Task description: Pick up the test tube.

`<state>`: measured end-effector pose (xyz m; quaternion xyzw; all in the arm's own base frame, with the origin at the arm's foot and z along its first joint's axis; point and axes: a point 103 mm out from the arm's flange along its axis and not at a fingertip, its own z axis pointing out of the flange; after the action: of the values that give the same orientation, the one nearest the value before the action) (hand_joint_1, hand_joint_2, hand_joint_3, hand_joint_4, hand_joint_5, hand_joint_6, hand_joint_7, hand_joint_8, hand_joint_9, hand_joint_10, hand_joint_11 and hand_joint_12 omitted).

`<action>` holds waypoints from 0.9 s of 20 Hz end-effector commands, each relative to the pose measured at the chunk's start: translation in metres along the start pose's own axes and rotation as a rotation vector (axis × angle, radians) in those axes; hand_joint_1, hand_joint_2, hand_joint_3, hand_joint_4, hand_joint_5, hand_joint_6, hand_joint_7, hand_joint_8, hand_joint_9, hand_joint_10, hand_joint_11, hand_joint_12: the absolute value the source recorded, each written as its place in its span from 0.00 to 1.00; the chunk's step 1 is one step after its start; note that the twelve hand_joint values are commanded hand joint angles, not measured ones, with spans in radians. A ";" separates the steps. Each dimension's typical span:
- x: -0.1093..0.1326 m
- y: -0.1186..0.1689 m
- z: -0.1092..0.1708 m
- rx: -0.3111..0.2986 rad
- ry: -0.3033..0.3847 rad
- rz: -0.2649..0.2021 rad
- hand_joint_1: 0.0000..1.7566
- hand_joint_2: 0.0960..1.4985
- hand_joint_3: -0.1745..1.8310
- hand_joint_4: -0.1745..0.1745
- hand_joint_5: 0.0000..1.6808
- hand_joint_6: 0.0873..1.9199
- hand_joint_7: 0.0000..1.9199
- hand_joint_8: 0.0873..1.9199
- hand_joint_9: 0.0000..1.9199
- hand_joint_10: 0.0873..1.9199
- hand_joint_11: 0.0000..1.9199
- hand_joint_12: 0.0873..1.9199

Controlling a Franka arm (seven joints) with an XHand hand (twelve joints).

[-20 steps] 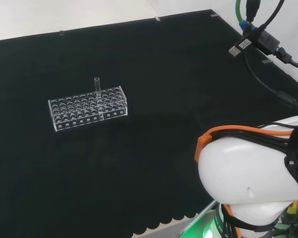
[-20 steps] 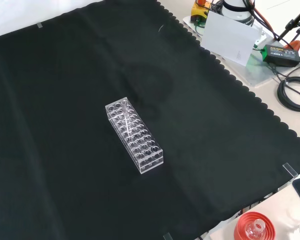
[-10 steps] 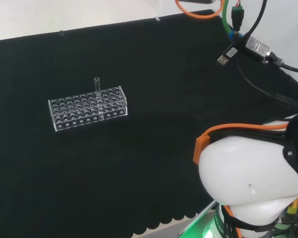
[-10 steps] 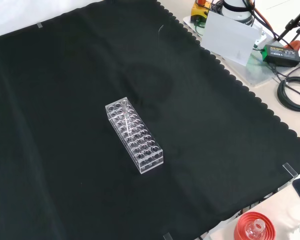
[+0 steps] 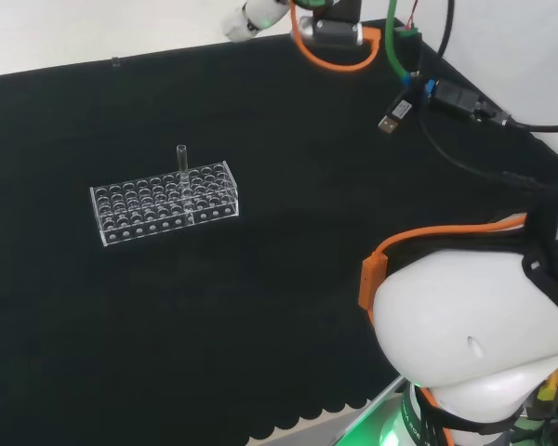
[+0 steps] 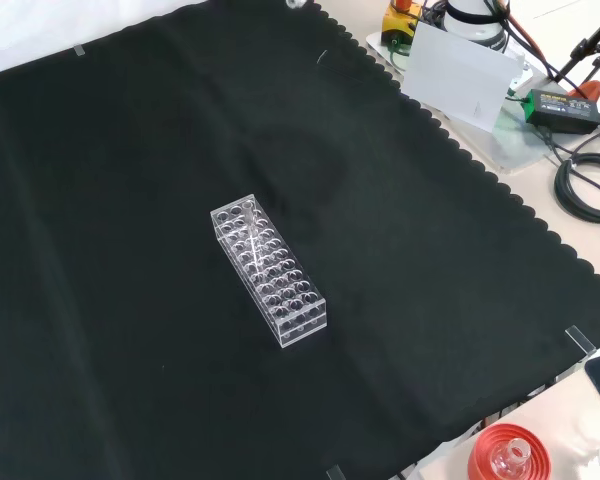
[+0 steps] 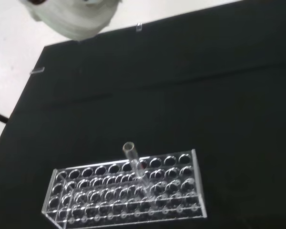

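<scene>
Head view: the clear glass test tube (image 5: pixel 180 158) stands upright in the clear plastic rack (image 5: pixel 164 203), well apart from the black and white hand (image 5: pixel 251 15); its grip cannot be told. Wrist view shows the tube's (image 7: pixel 132 155) open mouth

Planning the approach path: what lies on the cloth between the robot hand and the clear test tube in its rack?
Nothing: in the head view, bare black cloth separates the robot hand from the clear test tube standing in the clear plastic rack.

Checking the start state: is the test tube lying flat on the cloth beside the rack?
No, the test tube stands upright in a hole of the clear rack.
</scene>
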<state>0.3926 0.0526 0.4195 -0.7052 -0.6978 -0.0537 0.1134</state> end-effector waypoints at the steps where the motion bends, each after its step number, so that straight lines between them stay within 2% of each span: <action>1: 0.017 0.018 0.048 0.042 0.032 -0.025 0.51 0.46 0.32 0.45 0.22 0.01 0.23 0.35 0.14 0.45 0.00 0.75; 7: 0.022 0.034 0.086 0.068 0.055 -0.043 0.51 0.46 0.32 0.44 0.22 0.01 0.24 0.36 0.15 0.45 0.00 0.76; 13: 0.024 0.049 0.140 0.110 0.065 -0.074 0.51 0.46 0.33 0.43 0.23 0.03 0.26 0.36 0.17 0.45 0.00 0.77; 16: 0.025 0.052 0.161 0.129 0.061 -0.095 0.52 0.46 0.34 0.42 0.23 0.08 0.27 0.35 0.17 0.44 0.00 0.78; 18: 0.025 0.055 0.174 0.139 0.059 -0.103 0.52 0.45 0.35 0.42 0.20 0.15 0.28 0.35 0.18 0.44 0.00 0.79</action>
<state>0.4295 0.1020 0.2903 -0.6751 -0.7166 -0.0351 0.1715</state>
